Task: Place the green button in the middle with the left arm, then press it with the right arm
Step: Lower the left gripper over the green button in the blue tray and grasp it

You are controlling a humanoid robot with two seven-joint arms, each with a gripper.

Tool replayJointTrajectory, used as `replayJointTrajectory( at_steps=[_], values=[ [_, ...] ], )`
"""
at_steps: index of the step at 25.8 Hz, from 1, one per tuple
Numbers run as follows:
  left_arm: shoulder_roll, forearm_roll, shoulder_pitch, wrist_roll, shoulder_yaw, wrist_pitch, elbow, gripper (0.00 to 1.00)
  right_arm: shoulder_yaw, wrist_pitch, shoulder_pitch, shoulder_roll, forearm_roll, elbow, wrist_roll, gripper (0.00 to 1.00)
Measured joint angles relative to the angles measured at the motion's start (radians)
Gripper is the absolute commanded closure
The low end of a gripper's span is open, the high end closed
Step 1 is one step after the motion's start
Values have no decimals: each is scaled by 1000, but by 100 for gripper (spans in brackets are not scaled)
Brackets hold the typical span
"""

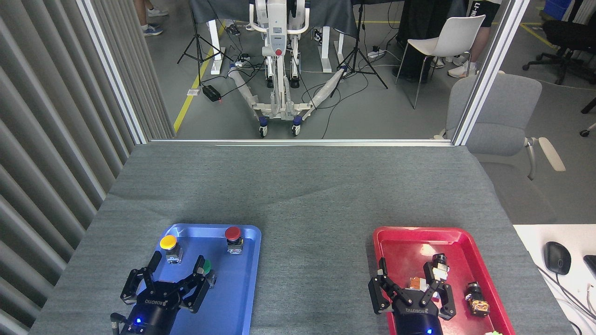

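The green button (207, 266) stands in the blue tray (233, 298), its dark-green cap half hidden behind a finger of my left gripper (177, 265). That gripper hovers over the tray with its fingers spread open, the button just at its right fingertip. The middle (316, 260) is bare grey cloth between the two trays. Over the red tray (405, 242) my right gripper (409, 274) is open and holds nothing.
A yellow-capped button (168, 243) and a red-capped button (233, 233) stand at the far end of the blue tray. Several small parts (477, 300) lie in the red tray. A computer mouse (557, 257) sits on a white surface at the right.
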Motion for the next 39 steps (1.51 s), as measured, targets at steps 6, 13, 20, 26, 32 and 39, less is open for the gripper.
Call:
replayJointTrajectory(
  at_steps=[6,13,20,26,32,39],
  values=[
    [-4,0,8,0,6,5,-2,0,0,-2,-3,0,-1,1,30,0],
    [-26,2,6,3,8,13,-3,1,1,-3,-3,-1,-1,2,36,0],
    [-34,2,-23,3,1,13,-1,0,2,-3,-7,0,-1,4,34,0],
    [-34,1,-34,2,-2,13,4,1,2,-3,-7,2,-1,4,28,0],
    [-31,-3,-34,1,-3,13,7,1,2,-1,-7,3,-1,3,27,0],
    [-31,-5,-29,0,-3,13,6,1,2,1,-3,2,-1,-2,25,0]
  ],
)
